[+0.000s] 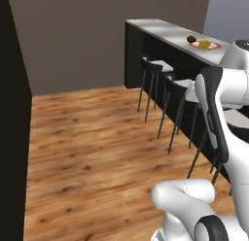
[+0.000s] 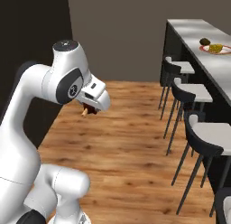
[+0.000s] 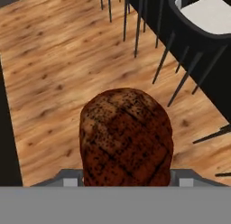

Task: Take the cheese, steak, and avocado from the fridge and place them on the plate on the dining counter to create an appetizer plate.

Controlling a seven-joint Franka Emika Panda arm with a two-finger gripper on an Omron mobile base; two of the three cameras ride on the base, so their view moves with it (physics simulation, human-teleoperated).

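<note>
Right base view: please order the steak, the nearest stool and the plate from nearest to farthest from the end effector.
1. The steak, held in the end effector.
2. The nearest stool, right, low in the picture.
3. The plate, far right on the dining counter.

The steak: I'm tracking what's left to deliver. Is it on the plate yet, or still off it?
Off the plate. The steak sits in the gripper above the wood floor, while the plate lies far away on the dining counter.
</note>
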